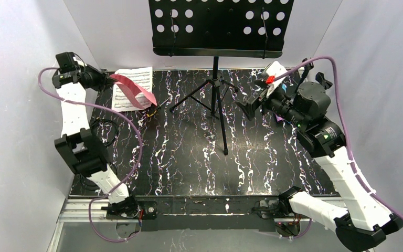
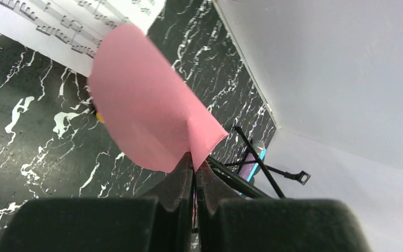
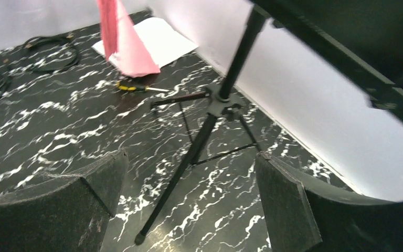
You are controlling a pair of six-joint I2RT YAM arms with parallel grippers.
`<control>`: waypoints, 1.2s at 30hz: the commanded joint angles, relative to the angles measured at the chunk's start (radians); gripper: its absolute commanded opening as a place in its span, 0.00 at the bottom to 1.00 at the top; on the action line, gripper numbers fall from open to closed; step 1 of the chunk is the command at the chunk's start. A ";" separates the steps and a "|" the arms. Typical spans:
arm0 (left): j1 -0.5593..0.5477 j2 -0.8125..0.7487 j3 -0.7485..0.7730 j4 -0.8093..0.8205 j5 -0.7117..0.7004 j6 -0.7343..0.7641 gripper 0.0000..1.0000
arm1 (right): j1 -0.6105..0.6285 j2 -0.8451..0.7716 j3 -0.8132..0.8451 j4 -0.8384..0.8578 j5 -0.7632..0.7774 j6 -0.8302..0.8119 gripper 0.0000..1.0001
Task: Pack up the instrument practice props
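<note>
My left gripper (image 2: 194,160) is shut on a corner of the pink music sheet (image 2: 141,115), which curls up off the table. From above, the pink sheet (image 1: 134,89) hangs over the white music sheet (image 1: 131,79), and the left gripper (image 1: 107,80) sits at the back left. The white sheet (image 2: 84,21) lies flat on the marbled table. A purple microphone (image 2: 253,167) with a grey head and a blue strip beside it shows behind the tripod legs. My right gripper (image 1: 254,107) (image 3: 189,157) stands open and empty above the table, right of the tripod.
The tall black tripod (image 1: 216,89) (image 3: 210,121) with its perforated plate (image 1: 220,26) stands mid-back. A coiled black cable (image 1: 102,131) (image 3: 47,47) lies at the left. A small yellow-and-black tool (image 3: 136,88) lies near the sheets. White walls close in the back and sides.
</note>
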 commanded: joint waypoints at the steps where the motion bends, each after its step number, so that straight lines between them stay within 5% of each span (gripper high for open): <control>1: -0.016 -0.143 0.006 -0.113 -0.029 0.116 0.00 | 0.006 -0.013 -0.040 0.075 -0.186 -0.037 0.99; 5: -0.044 -0.212 0.036 -0.241 -0.062 0.198 0.00 | 0.011 -0.015 -0.088 0.101 -0.280 -0.042 0.99; 16: -0.122 -0.578 -0.301 -0.276 0.005 0.153 0.00 | 0.123 -0.051 -0.272 0.236 -0.326 -0.039 0.99; 22: -0.122 -0.525 -0.176 -0.234 0.042 0.080 0.00 | 0.159 -0.060 -0.289 0.212 -0.308 -0.040 0.99; 33: -0.122 -0.321 -0.078 0.176 0.087 -0.208 0.00 | 0.162 -0.066 -0.285 0.153 -0.250 -0.063 0.99; 36: -0.121 -0.233 0.021 0.157 0.050 -0.207 0.00 | 0.162 -0.051 -0.278 0.136 -0.234 -0.080 0.99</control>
